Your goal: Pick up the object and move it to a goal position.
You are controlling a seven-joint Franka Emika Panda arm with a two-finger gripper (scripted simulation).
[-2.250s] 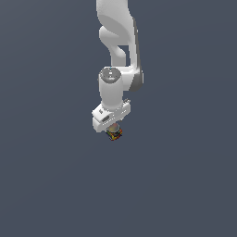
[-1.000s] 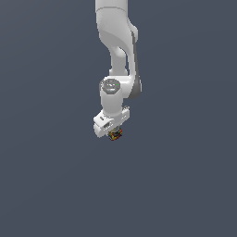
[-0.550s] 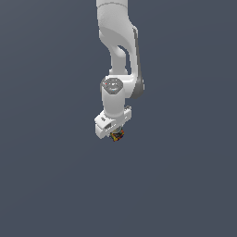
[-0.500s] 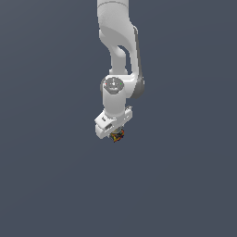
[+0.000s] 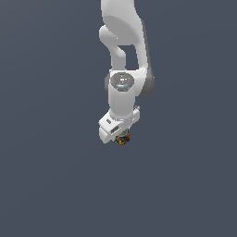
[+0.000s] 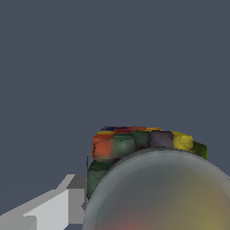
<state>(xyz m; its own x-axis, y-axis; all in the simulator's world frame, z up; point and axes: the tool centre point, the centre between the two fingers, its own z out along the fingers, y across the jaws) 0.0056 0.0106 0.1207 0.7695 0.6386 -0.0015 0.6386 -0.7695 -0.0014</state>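
White arm (image 5: 125,55) w/ gripper (image 5: 121,137) closed on object (image 5: 122,139), plain grey backdrop, translucent dome (image 6: 161,193) blocks wrist view

The white arm (image 5: 124,55) is hung downward from above, wrist tilted, and the pincer (image 5: 122,138) is closed on the object (image 5: 123,139).

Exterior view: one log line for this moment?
phase: carry | gripper: shut on object | object: off any surface, under white hand | goal marker: not visible
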